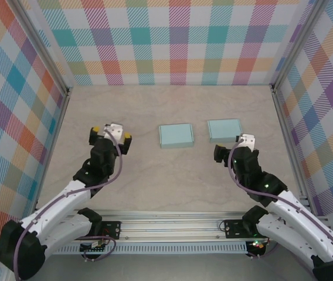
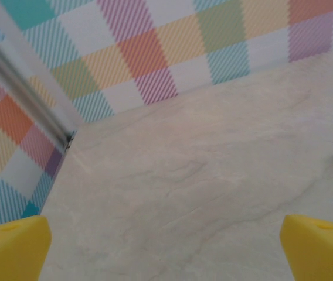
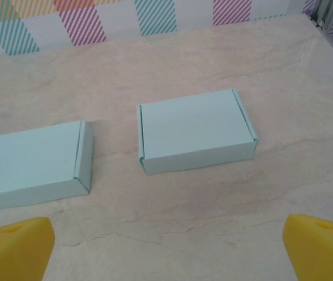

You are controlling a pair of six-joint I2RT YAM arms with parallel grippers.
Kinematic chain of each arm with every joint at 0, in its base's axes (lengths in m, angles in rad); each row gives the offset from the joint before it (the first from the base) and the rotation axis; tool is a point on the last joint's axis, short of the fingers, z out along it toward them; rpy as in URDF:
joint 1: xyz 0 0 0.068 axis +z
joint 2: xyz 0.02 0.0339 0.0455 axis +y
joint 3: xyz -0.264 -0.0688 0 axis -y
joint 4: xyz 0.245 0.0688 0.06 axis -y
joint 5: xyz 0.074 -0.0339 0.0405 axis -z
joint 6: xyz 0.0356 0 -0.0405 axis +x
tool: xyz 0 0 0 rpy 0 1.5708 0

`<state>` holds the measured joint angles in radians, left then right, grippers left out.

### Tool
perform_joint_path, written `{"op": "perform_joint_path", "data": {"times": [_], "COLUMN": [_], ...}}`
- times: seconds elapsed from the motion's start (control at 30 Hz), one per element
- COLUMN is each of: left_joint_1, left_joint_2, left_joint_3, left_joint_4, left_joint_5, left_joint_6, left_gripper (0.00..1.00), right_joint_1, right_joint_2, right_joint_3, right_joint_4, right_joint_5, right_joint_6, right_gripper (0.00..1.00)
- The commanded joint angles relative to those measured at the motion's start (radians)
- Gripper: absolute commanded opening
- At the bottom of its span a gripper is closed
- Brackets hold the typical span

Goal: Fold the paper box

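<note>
At the near edge of the table (image 1: pixel 172 181) the two arms rise from a metal rail (image 1: pixel 172 234) and reach forward, neither one touching anything. The left gripper (image 1: pixel 112 133) hangs over bare tabletop on the left side, its yellow fingertips (image 2: pixel 11 249) spread wide with nothing between them; the task's things lie off to its right, apart from it. The right gripper (image 3: pixel 167 246) is likewise spread wide and empty, high over the table, and just beyond it, a little right of the line between its jaws, lies the right paper box (image 3: pixel 197 130), pale blue, flat on the table with its lid down. The left paper box (image 3: pixel 34 164), the same colour and also closed, sits further to that claw's left, near the middle of the table, with a strip of bare surface between the two boxes. Behind them the table runs on to the checked back wall (image 1: pixel 172 41)
</note>
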<state>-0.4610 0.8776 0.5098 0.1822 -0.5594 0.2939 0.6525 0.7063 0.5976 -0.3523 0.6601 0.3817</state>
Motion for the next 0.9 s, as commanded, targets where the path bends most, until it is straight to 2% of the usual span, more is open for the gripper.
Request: {"op": "perform_joint_path", "data": {"times": [0.0, 0.2, 0.47, 0.67, 0.87], "left_joint_1": [0.05, 0.105, 0.186, 0.209, 0.221], "left_joint_2": [-0.023, 0.072, 0.202, 0.287, 0.329], "left_joint_3": [-0.031, -0.044, -0.092, -0.13, -0.173], "left_joint_4": [-0.018, 0.033, 0.18, 0.329, 0.467], "left_joint_5": [-0.015, -0.063, -0.02, 0.016, 0.043], "left_joint_6": [-0.133, -0.197, -0.301, -0.271, -0.219], "left_gripper": [1.0, 1.0, 1.0, 1.0, 1.0], "right_joint_1": [-0.019, -0.083, -0.177, -0.237, -0.294], "right_joint_2": [0.037, 0.095, 0.097, 0.102, 0.138], "right_joint_3": [-0.019, -0.027, -0.064, -0.13, -0.154], "right_joint_4": [0.18, 0.271, 0.372, 0.471, 0.509], "right_joint_5": [0.042, 0.042, -0.009, -0.059, -0.105], "right_joint_6": [-0.132, -0.211, -0.298, -0.348, -0.327], "right_gripper": [1.0, 1.0, 1.0, 1.0, 1.0]}}
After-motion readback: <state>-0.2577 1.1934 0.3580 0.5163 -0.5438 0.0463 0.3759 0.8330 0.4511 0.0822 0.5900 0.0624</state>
